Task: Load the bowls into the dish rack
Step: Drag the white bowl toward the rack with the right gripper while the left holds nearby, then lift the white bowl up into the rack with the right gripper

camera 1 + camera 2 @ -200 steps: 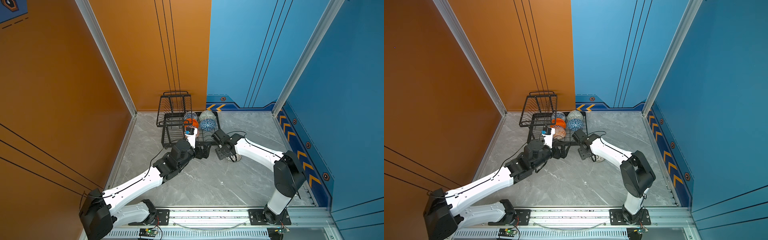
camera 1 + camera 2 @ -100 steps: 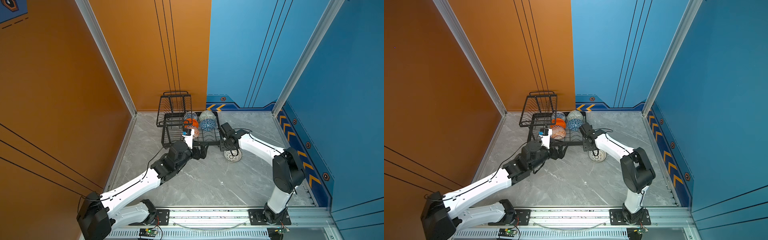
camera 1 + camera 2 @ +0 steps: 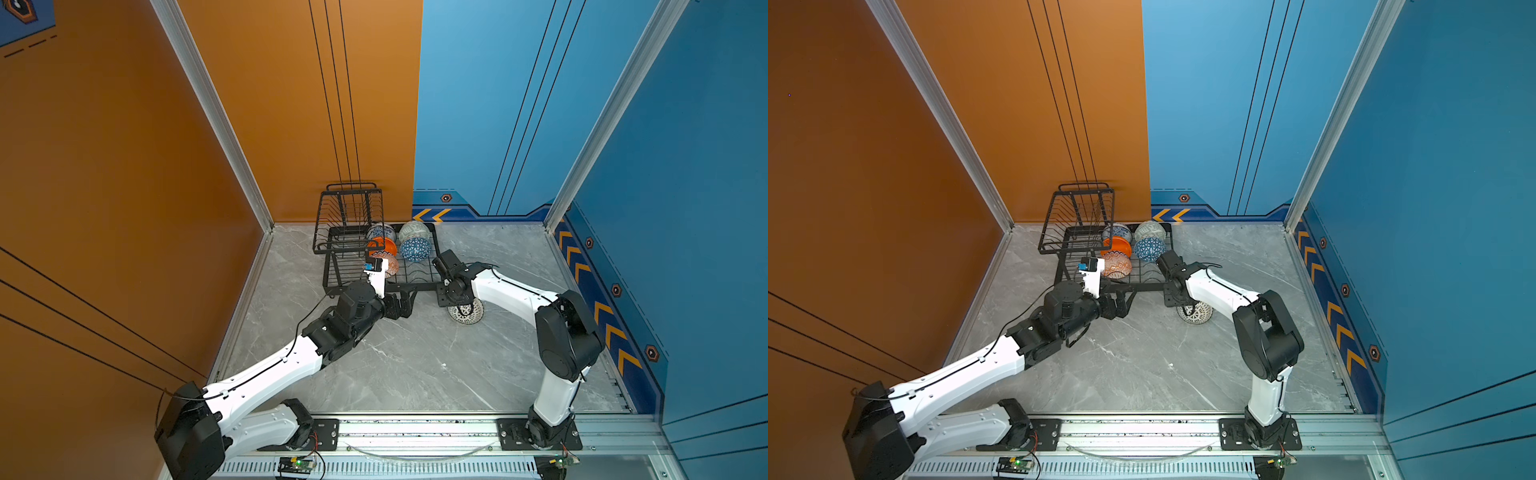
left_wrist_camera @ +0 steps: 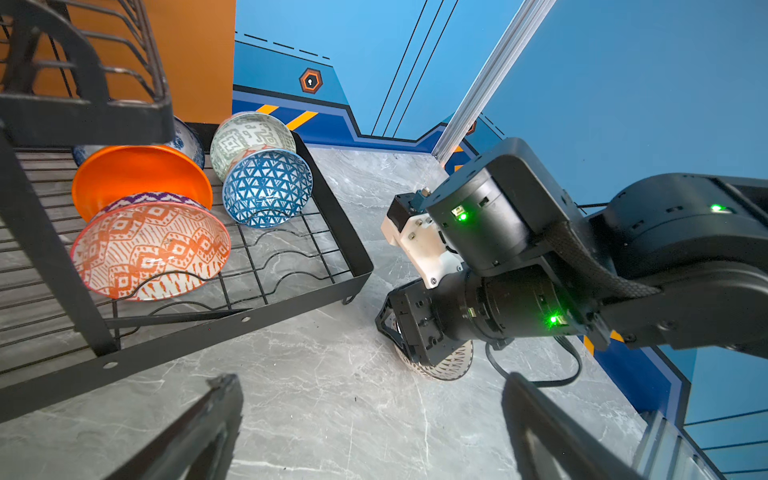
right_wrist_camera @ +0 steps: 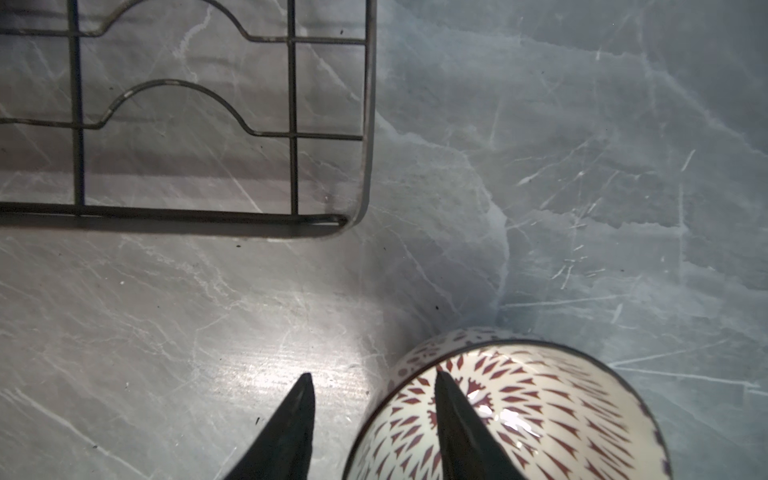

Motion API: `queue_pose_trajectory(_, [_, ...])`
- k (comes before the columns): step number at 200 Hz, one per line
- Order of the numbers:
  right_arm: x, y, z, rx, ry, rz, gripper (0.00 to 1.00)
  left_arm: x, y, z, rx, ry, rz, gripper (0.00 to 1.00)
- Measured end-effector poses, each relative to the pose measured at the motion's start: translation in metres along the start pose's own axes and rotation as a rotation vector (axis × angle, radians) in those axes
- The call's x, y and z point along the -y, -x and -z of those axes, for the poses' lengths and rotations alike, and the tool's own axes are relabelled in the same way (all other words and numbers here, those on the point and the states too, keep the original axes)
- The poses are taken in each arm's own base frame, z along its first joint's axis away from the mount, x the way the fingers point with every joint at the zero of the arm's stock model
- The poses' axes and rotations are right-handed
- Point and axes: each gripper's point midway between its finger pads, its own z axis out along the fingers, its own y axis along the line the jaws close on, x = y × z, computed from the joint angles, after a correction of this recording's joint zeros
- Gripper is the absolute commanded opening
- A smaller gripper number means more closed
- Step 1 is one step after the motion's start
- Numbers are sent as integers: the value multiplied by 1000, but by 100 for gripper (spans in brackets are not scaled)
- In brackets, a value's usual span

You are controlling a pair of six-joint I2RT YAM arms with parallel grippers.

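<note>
I've lowered right pincer (image 5: 373,376) over white bowl (image 5: 540,411): rim between half-open jaws, nothing gripped. Risk: glazed rim slips on closing.

The dish rack (image 4: 266,313) holds five bowls (image 3: 415,249); the sixth bowl (image 3: 467,312) sits before its right corner.

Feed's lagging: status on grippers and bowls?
Left gripper open, empty. Right gripper open astride lattice bowl rim, beside dish rack. Five bowls racked. Nothing blocking.
</note>
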Motion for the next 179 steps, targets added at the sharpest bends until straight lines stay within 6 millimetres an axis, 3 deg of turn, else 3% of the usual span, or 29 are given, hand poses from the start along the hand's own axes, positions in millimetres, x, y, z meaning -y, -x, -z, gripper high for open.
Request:
queue_pose_trajectory(38, [1,-8,-14,-36,-18,9,33,0,-1,-1,-3,-2,4,98])
queue_pose_trajectory(86, [3,-9,-15,-38,-26,15,12,0,0,-1,-2,-3,4,98])
queue_pose_trajectory(117, [6,-2,0,2,-18,3,4,1,0,-1,0,-3,5,98])
queue_pose_trajectory(146, [8,-9,13,9,11,-4,1,1,0,-1,0,-3,4,98])
queue_pose_trajectory(179, [12,-5,51,81,73,-42,0,0,2,0,5,-2,2,98])
